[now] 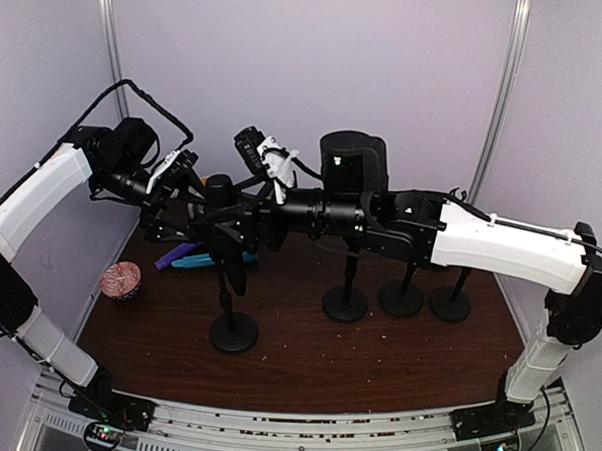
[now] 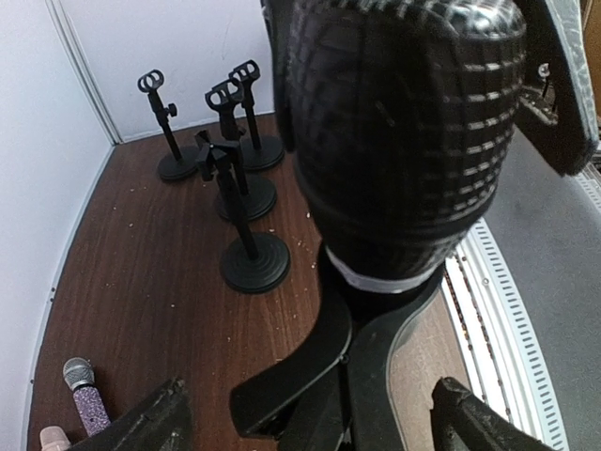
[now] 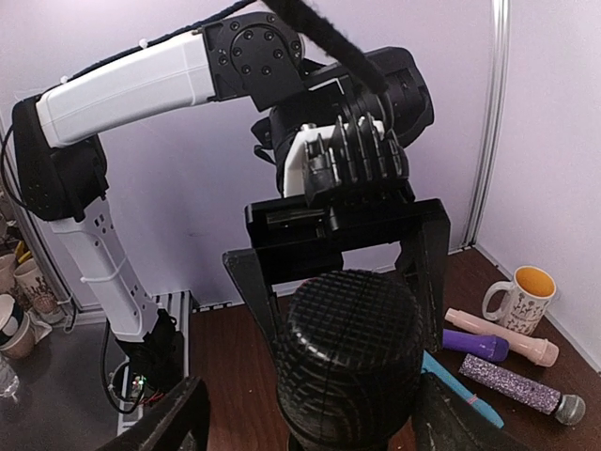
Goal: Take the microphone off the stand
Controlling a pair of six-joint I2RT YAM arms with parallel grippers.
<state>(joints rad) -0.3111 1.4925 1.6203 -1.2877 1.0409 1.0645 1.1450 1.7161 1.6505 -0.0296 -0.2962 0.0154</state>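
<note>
The black microphone (image 1: pixel 220 193) sits in the clip of a black stand (image 1: pixel 233 332) at the table's left middle. Its mesh head (image 2: pixel 404 132) fills the left wrist view, with the stand's clip (image 2: pixel 357 366) below it. My left gripper (image 1: pixel 202 214) reaches in from the left and is open, its fingers (image 3: pixel 424 272) on either side of the clip. My right gripper (image 1: pixel 229 233) comes from the right and is open too. Its fingers (image 3: pixel 164 423) flank the head (image 3: pixel 347 357), with a clear gap on one side.
Several empty stands (image 1: pixel 345 304) (image 2: pixel 255 263) stand to the right of the arms. Loose microphones lie at the back left: purple (image 1: pixel 176 254), blue (image 1: pixel 206 260), pink (image 3: pixel 502 334) and glittery (image 3: pixel 521 390). A mug (image 3: pixel 521 296) stands by the wall.
</note>
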